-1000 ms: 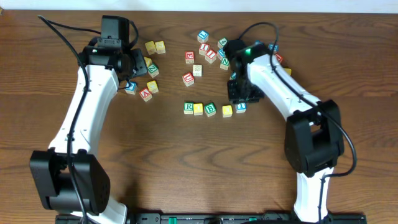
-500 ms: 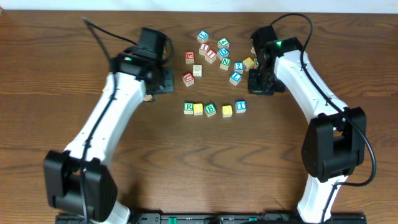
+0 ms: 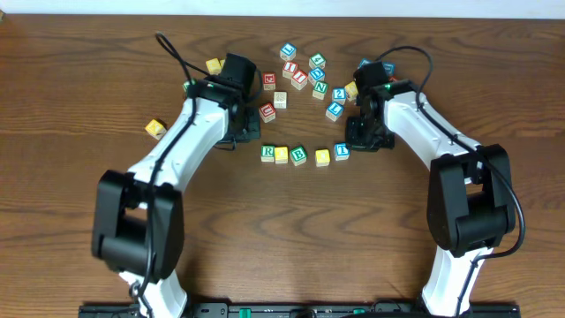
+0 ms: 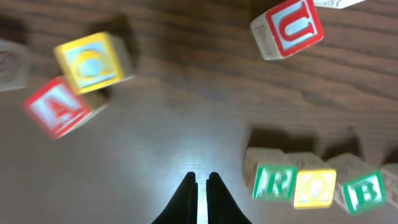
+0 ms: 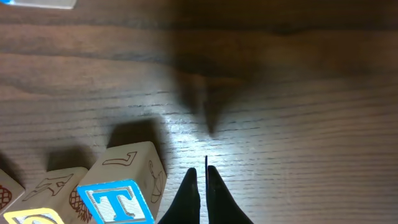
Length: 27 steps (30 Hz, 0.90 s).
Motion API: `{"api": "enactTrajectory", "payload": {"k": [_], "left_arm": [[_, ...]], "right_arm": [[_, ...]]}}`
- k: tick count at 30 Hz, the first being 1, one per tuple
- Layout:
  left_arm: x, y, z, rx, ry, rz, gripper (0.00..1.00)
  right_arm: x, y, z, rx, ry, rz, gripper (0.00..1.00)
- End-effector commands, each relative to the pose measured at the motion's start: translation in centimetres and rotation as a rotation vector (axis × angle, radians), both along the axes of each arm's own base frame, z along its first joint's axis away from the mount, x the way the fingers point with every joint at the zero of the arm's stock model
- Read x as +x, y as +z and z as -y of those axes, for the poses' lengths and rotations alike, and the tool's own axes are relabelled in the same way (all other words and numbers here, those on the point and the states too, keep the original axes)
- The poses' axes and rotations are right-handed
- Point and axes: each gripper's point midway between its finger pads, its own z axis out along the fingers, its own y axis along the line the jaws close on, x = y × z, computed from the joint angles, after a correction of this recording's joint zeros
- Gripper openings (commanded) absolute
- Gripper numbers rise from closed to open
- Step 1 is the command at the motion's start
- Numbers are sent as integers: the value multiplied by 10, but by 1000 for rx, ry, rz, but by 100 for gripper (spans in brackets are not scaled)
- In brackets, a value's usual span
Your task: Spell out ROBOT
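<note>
Fingers [image 4: 185, 199] of left gripper [image 4: 202, 178] and right gripper [image 5: 203, 171] are pressing together, empty. T block [image 5: 115, 202], left of the right one, is probably needing gentle nudging.

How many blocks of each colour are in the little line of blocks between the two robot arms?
Green blocks: 2
Yellow blocks: 2
Blue block: 1
Total: 5
</note>
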Motion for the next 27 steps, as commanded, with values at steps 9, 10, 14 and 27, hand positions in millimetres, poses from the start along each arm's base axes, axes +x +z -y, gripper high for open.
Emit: {"api": "enactTrajectory", "payload": {"k": [9, 10, 14, 27], "left_arm": [[-10, -34, 18, -81, -57, -102, 7], [-11, -35, 17, -80, -60, -107, 7], [-14, -44, 19, -76, -71, -133, 8], [-20, -57, 32, -89, -105, -163, 8]], "right_arm": [[-13, -11, -12, 50, 30, -41, 1], [-13, -11, -12, 50, 30, -41, 2], [-11, -11, -13, 51, 32, -35, 2], [-13, -11, -18, 63, 42, -37, 3]]}}
